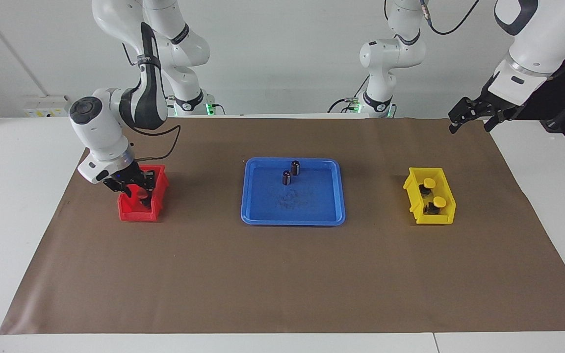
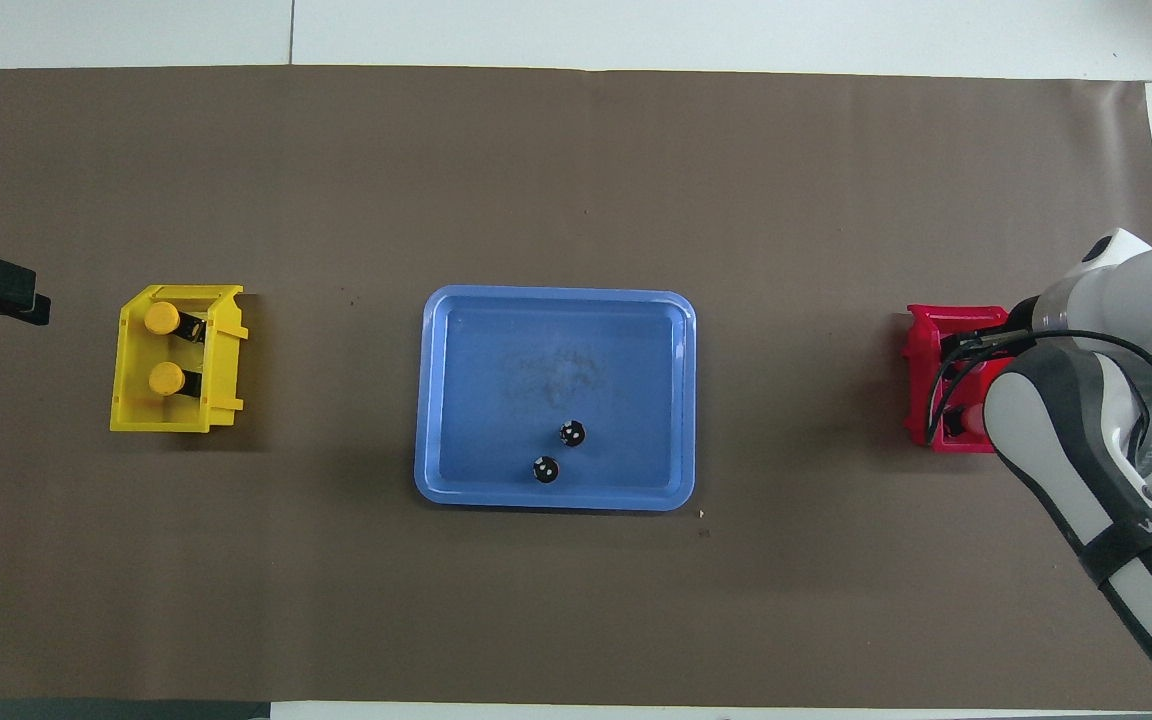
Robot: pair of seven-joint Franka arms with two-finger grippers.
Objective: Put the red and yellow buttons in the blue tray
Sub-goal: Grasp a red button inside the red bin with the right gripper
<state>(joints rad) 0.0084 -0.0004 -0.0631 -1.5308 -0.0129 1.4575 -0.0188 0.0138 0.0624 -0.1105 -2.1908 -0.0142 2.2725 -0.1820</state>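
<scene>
1. Down inside the small red plastic bin (image 1: 138,208) at the right arm's end of the table sits the right gripper (image 1: 141,196), its fingers partly open near a red-capped push button (image 1: 143,195).
2. Whether a second red button lies in that bin I cannot tell; the gripper and arm cover most of it in both views.
3. At mid-table lies the wide shallow blue plastic tray (image 1: 263,215) with rounded corners; two dark capless cylinders (image 1: 291,173) stand upright in it, close together, in the part nearer to the robots.
4. Toward the left arm's end stands the small yellow plastic bin (image 2: 131,400), well apart from the tray, holding two yellow-capped push buttons (image 2: 164,348) on dark bases, one nearer to the robots than the other.
5. Off the brown paper mat (image 1: 282,284), the left gripper (image 1: 474,117) waits in the air over the table's edge at its own end, fingers spread wide with nothing between them.
</scene>
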